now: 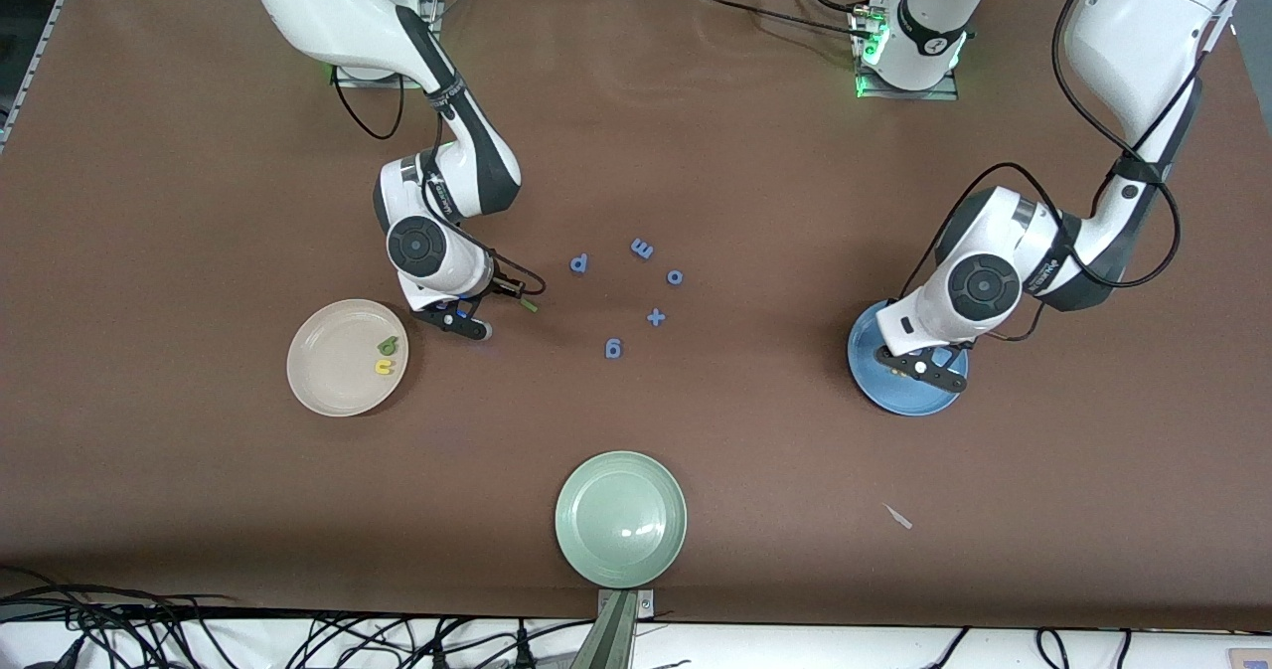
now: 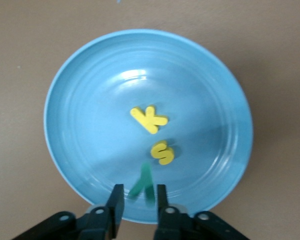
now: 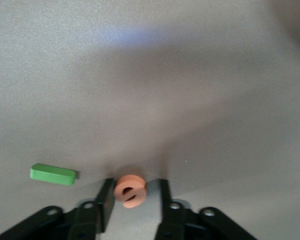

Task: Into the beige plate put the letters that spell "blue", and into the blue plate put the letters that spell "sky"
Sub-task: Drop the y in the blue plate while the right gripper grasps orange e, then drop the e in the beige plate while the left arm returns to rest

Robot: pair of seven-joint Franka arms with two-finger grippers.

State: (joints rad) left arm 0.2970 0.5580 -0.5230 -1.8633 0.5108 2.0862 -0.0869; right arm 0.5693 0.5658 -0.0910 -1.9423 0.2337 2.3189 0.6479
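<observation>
The beige plate (image 1: 318, 391) holds the green "b" (image 1: 388, 346) and the yellow "u" (image 1: 384, 364). Beside it, toward the table's middle, my right gripper (image 1: 465, 321) (image 3: 135, 182) is down at the table, open. The orange "e" (image 3: 130, 190) lies between its fingers, against one and apart from the other. The green "l" (image 3: 52, 174) (image 1: 530, 304) lies just beside it. My left gripper (image 1: 924, 366) (image 2: 138, 189) hangs open over the blue plate (image 1: 879, 391) (image 2: 90, 125). The yellow "k" (image 2: 149, 119) and "s" (image 2: 162, 152) lie in that plate. The teal "y" (image 2: 144, 184) shows blurred, loose between the fingers.
Several all-blue letters lie around the table's middle, one of them (image 1: 613, 349) nearest the camera. A pale green plate (image 1: 621, 520) sits near the front edge. A small white scrap (image 1: 899, 517) lies nearer the camera than the blue plate.
</observation>
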